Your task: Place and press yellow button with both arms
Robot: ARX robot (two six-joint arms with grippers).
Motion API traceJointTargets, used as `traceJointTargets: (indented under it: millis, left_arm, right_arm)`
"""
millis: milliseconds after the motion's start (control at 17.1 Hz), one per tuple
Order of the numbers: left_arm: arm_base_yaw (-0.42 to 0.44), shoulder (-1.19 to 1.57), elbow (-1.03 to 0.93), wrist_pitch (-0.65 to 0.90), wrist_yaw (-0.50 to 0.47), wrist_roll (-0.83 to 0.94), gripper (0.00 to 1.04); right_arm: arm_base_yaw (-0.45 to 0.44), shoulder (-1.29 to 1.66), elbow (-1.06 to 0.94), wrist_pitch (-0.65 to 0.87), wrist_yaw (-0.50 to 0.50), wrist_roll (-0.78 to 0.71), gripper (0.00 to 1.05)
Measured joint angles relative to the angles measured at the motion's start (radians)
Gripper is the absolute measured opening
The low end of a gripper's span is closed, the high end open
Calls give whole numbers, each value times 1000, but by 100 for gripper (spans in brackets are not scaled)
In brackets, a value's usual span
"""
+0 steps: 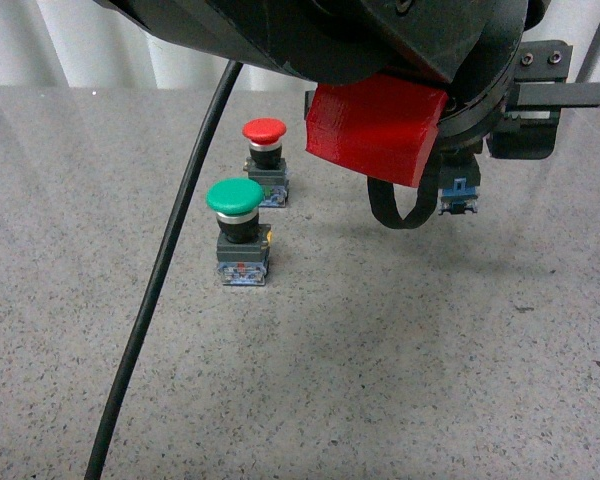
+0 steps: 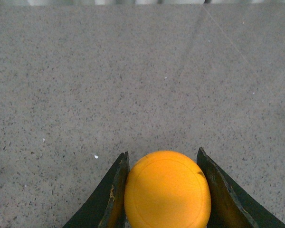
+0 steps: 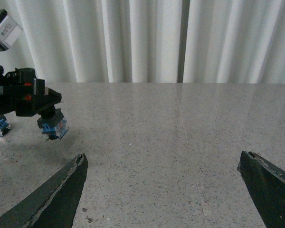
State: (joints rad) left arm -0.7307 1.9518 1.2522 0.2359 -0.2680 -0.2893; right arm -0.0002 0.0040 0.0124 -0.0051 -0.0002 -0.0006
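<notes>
Grey speckled table in front of me, two push-buttons standing on it.
The table (image 1: pixel 430 350) is flat, grey stone flecked with dark specks. Left of the middle of my front view the green-capped button (image 1: pixel 238 225) stands upright. The red-capped button (image 1: pixel 265 160) stands upright just behind it, near but not touching.

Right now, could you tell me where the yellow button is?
The yellow button is clamped in the left gripper, held above the table; in front view, right of the red button and green button.

No text is legible; the grey housing's label (image 3: pixel 5 28) is blurred.
</notes>
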Motion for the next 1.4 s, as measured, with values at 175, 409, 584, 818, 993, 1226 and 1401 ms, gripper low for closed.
traceJointTargets:
  millis: [175,409,584,818,993,1226,1401]
  left_arm:
    - [1,30,2,-5,18,0,35]
    - [7,29,-11,-18,53,-3,42]
    - [11,29,-5,-26,82,-3,71]
    - [23,-2,-6,10,96,18,97]
    - [34,-64,-37,190,-9,89,98]
    - [31,-40,-74,395,-217,240,98]
    - [29,-21,-84,582,-378,396,98]
  right_arm:
    - [0,0,0,0,0,0,98]
    - [0,0,0,0,0,0,98]
    - [0,0,0,0,0,0,98]
    - [0,0,0,0,0,0,98]
    - [0,0,0,0,0,0,98]
    - [0,0,0,0,0,0,98]
    - [0,0,0,0,0,0,98]
